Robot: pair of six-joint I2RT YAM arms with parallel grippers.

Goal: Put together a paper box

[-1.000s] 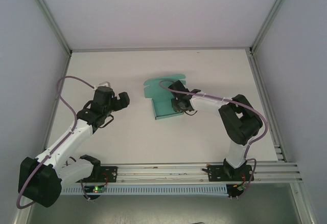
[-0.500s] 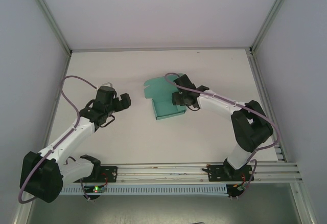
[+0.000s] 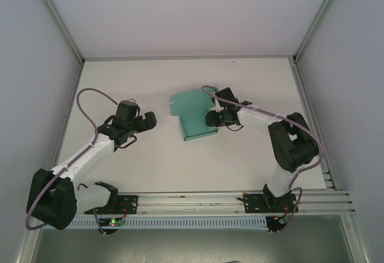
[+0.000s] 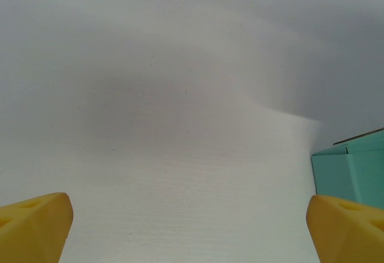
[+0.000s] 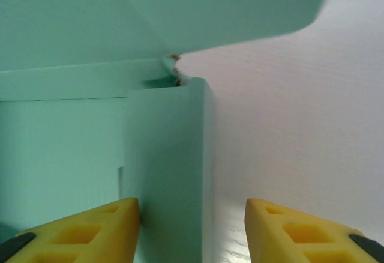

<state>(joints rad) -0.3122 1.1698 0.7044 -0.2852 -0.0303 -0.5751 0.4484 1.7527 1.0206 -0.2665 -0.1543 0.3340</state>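
The paper box (image 3: 191, 117) is sitting mid tabletop (image 3: 180, 161), and the right gripper (image 3: 211, 119) is covering its right edge from above. Up close, its fingers (image 5: 78, 230) are standing apart, straddling an upright side wall (image 5: 171, 167) without squeezing it. The rest of the box is running out of frame. The left gripper (image 3: 146, 120) is hanging wide open, well left of the box, holding nothing.

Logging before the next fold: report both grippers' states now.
Left gripper: open, empty.
Right gripper: open, straddling the paper box wall, not clamped.
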